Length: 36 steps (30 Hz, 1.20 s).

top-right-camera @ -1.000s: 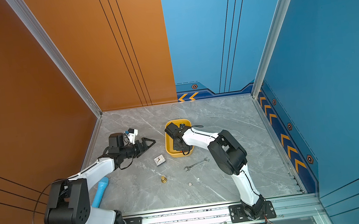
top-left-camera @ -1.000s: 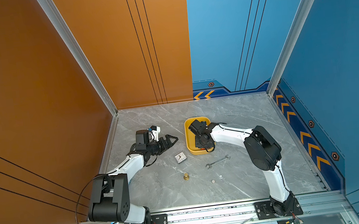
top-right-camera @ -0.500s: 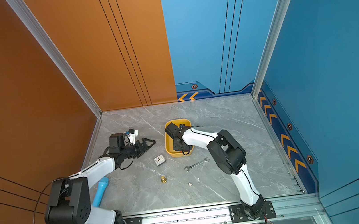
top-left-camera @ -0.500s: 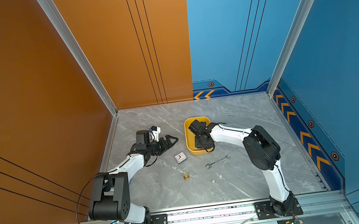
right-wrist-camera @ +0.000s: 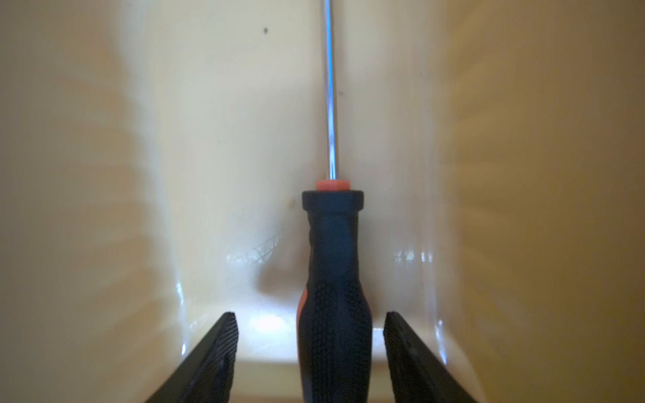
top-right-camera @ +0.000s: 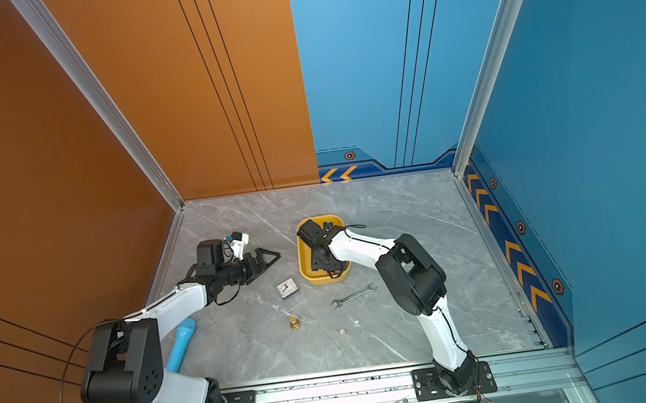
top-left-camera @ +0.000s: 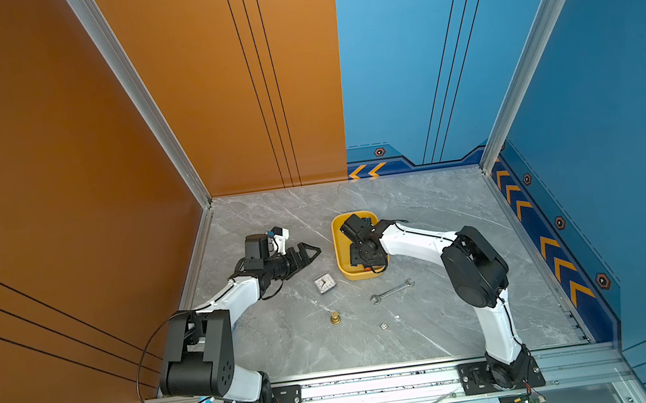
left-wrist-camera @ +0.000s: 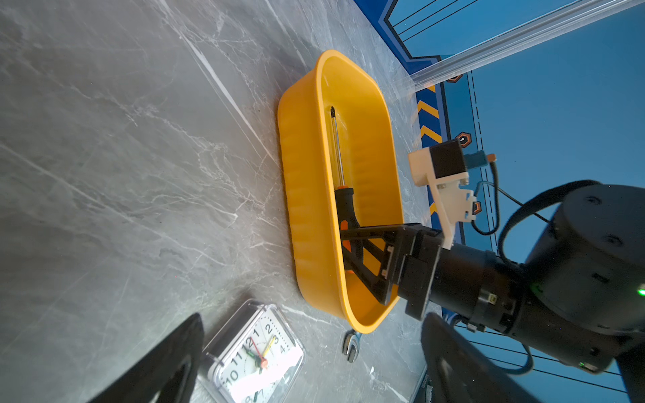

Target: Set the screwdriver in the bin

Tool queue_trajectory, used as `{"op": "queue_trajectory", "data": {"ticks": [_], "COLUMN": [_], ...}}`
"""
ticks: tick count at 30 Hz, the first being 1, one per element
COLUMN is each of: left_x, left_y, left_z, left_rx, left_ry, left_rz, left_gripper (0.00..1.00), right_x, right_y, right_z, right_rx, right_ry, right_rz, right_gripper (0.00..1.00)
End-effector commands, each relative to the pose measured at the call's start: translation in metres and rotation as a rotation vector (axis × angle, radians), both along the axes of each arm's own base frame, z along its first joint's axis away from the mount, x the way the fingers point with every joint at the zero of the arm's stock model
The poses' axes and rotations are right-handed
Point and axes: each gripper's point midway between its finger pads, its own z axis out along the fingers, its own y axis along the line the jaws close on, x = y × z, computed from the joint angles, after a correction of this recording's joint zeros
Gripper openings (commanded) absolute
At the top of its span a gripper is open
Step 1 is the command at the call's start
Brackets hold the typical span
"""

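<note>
Look, your right end effector [right-wrist-camera: 310, 317] sits released, a finger either side of the screwdriver [right-wrist-camera: 333, 251] handle (neither touching), tool lying flat in the bin [left-wrist-camera: 307, 195].

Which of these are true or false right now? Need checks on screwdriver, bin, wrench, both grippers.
1. The screwdriver lies inside the bin. True.
2. The right gripper is clamped on the screwdriver. False: the right gripper is open, with a gap on each side of the handle.
3. The wrench is in the bin. False: the wrench lies on the table, outside the bin.
4. The left gripper holds nothing. True.
</note>
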Motion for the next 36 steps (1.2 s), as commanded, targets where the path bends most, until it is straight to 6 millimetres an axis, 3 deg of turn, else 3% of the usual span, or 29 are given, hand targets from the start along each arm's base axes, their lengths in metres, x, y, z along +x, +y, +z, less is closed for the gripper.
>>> {"op": "queue_trajectory", "data": {"ticks": [1,12,16,19,24,32,36], "left_x": [0.003,-0.001,-0.002,-0.002,-0.002,-0.001,-0.002], "left_y": [-0.004,0.002,0.005,0.01,0.021,0.067,0.101], "left_z": [0.01,0.011,0.012,0.012,0.015,0.027,0.043], "left_rx": [0.015,0.077,0.104,0.139,0.206,0.471,0.633], "left_ry": [-0.034,-0.04,-0.047,-0.052,-0.07,-0.187,-0.326], "left_rz": [-0.033,-0.033,-0.035,-0.019,0.03,0.177,0.306], "left_gripper": [0.98,0.98,0.98,0.98,0.98,0.98,0.98], "right_x": [-0.003,-0.023,-0.03,-0.038,-0.038,-0.032,-0.037], "right_y": [-0.004,-0.008,-0.026,-0.049,-0.104,-0.203,-0.23], "right_z": [0.041,0.109,0.126,0.123,0.107,0.089,0.081], "right_rx": [0.023,0.067,-0.029,-0.111,-0.199,-0.139,-0.148], "right_ry": [-0.058,-0.127,-0.215,-0.247,-0.318,-0.476,-0.521], "right_rz": [0.035,0.207,0.345,0.446,0.463,0.158,0.093], "right_gripper": [0.7,0.78,0.79,0.79,0.78,0.79,0.8]}}
